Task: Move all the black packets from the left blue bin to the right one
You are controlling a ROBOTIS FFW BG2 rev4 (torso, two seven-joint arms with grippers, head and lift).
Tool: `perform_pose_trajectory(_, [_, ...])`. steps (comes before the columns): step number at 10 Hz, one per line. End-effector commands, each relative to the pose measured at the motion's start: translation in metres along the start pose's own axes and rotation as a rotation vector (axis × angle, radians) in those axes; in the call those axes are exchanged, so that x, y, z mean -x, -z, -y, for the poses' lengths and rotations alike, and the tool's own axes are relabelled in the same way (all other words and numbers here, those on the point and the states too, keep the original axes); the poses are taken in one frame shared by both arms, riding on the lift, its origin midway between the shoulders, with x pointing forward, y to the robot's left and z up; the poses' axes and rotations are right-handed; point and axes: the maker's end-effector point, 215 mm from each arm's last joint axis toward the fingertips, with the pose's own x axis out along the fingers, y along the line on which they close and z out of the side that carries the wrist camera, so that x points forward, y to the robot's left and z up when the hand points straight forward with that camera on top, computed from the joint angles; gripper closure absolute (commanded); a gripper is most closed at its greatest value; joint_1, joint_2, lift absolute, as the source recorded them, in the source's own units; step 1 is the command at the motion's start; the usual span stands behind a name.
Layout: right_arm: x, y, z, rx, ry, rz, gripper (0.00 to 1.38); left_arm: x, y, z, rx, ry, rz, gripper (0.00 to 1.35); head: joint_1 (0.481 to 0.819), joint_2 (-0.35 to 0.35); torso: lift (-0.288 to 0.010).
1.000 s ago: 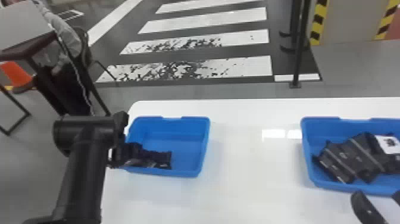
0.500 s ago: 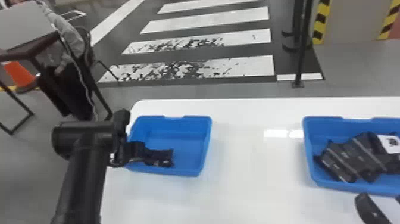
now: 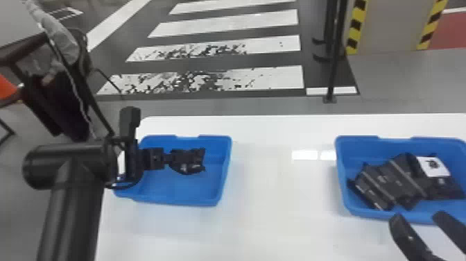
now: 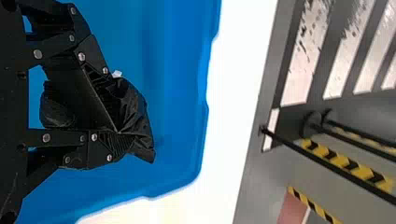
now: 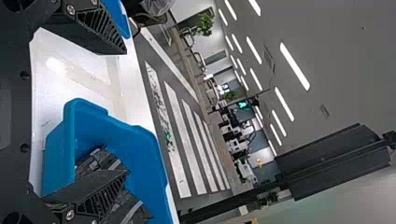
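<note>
- Left gripper (image 3: 195, 158) had been shifted up the head view, at the left blue bin (image 3: 183, 191).
- Black packet (image 4: 133, 112) was clenched in it, left of centre in its wrist view.
- Right gripper (image 3: 419, 218) was spread, lower right, near the packets (image 3: 388, 180) in the right bin (image 3: 360, 147).

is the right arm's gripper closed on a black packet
No, the black right gripper has its two flat fingers wide apart with nothing between them.
</note>
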Motion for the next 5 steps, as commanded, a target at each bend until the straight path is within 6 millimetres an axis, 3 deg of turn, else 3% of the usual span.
perform_pose_trajectory(1, [-0.014,-0.009,-0.012,-0.011,-0.044,0.009,0.11,-0.017,-0.013,0.07,-0.062,0.186,0.08,1.21,0.695,0.19,-0.121])
perform_pose_trajectory(3, [-0.029,-0.021,-0.034,-0.04,-0.104,0.036,0.11,-0.028,-0.017,0.155,-0.064,0.413,0.145,1.21,0.695,0.12,-0.121])
perform_pose_trajectory(5, [-0.04,-0.022,-0.053,-0.073,-0.151,0.033,0.11,-0.028,-0.013,0.201,-0.076,0.514,0.165,1.21,0.695,0.039,-0.121])
